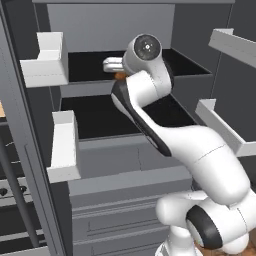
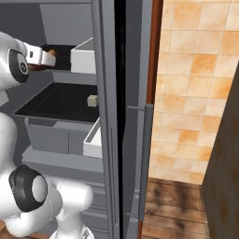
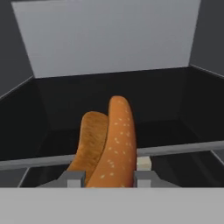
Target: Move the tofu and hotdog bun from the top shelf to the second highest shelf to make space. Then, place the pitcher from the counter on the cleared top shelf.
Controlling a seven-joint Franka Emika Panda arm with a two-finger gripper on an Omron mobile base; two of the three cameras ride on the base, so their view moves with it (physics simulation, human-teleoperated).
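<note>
My gripper (image 3: 109, 179) is shut on the hotdog bun (image 3: 109, 144), an orange-brown lumpy piece that stands up between the fingertips (image 3: 75, 178). The hand reaches into the fridge at the front of the top shelf (image 1: 90, 65), and a bit of the bun (image 1: 120, 75) shows beside the wrist. From the right, the bun (image 2: 52, 52) sits at the gripper (image 2: 50, 56) over the top shelf (image 2: 63, 47). The tofu (image 2: 93, 100), a pale beige cube, lies on the second shelf (image 2: 56, 100). The tofu (image 3: 143, 163) shows under the grey shelf edge (image 3: 183, 148). The pitcher and counter are out of view.
White door bins (image 1: 50, 60) (image 1: 65, 145) hang on the left, and others (image 1: 227, 45) (image 1: 225, 125) on the right. Grey drawers (image 1: 125, 210) sit under the second shelf (image 1: 100, 117). The fridge door's edge (image 2: 121, 116) and a tiled wall (image 2: 196, 70) stand to the right.
</note>
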